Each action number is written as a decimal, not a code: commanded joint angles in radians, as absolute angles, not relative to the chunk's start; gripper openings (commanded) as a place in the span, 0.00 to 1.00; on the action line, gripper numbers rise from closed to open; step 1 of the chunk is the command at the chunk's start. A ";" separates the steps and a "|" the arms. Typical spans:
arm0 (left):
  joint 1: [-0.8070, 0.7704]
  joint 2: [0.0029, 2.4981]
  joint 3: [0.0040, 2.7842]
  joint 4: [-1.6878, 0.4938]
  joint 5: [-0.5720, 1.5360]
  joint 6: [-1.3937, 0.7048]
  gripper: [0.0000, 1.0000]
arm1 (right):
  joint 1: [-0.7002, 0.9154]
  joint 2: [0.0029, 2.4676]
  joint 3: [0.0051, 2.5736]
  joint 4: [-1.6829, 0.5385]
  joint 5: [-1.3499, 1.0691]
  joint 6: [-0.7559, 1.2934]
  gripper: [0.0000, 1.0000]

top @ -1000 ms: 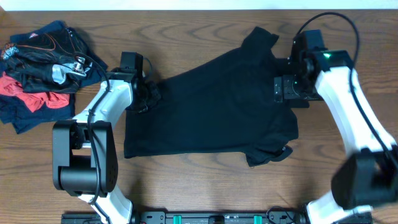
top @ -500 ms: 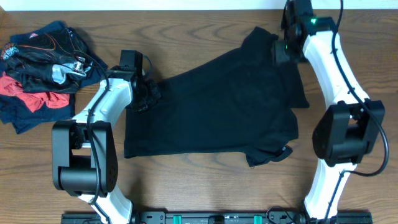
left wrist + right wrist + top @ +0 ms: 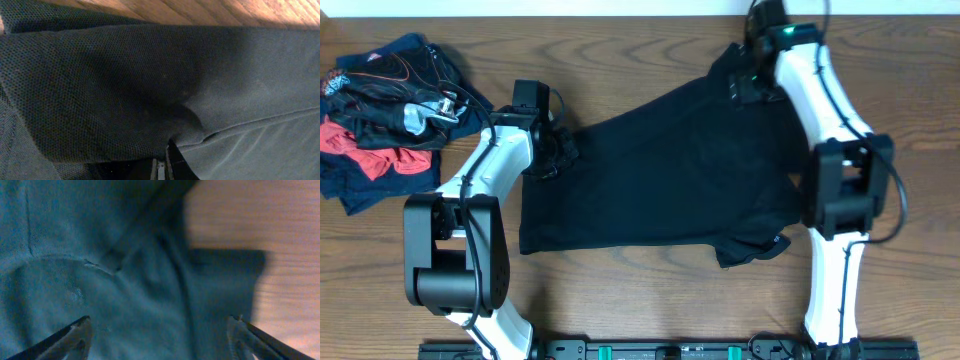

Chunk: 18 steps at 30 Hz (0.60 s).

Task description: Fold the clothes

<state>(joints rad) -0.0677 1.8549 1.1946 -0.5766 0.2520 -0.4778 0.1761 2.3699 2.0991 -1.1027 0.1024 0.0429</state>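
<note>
The wooden tabletop (image 3: 650, 305) carries a large black short-sleeved T-shirt (image 3: 660, 170), spread slightly askew between the arms. A heap of black, red and navy garments (image 3: 380, 120) sits at far left. The cloth looks limp, so it is best pinched at hems. The left hand (image 3: 552, 153) is clamped on the shirt's edge, and the right hand (image 3: 160, 337) hovers over a sleeve, fingers apart.

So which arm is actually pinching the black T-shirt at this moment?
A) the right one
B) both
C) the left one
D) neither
C. The left gripper is shut on a bunch of the T-shirt at its edge, while the right gripper hangs over the cloth with its fingers wide apart, holding nothing.
</note>
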 commanded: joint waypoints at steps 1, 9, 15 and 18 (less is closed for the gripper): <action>-0.070 1.855 1.218 -0.578 0.240 -0.457 0.06 | 0.219 2.418 2.111 -1.092 0.116 0.043 0.90; -0.070 1.855 1.218 -0.579 0.240 -0.448 0.06 | 0.219 2.436 2.118 -1.054 0.123 0.048 0.91; -0.070 1.855 1.218 -0.579 0.240 -0.448 0.06 | 0.201 2.436 2.118 -1.007 0.107 0.055 0.70; -0.070 1.855 1.218 -0.580 0.240 -0.446 0.06 | 0.201 2.436 2.118 -0.982 0.101 0.055 0.71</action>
<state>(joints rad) -0.0677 1.8549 1.1946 -0.5766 0.2520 -0.4660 0.2073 2.4432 2.0998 -0.9970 0.1047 0.0483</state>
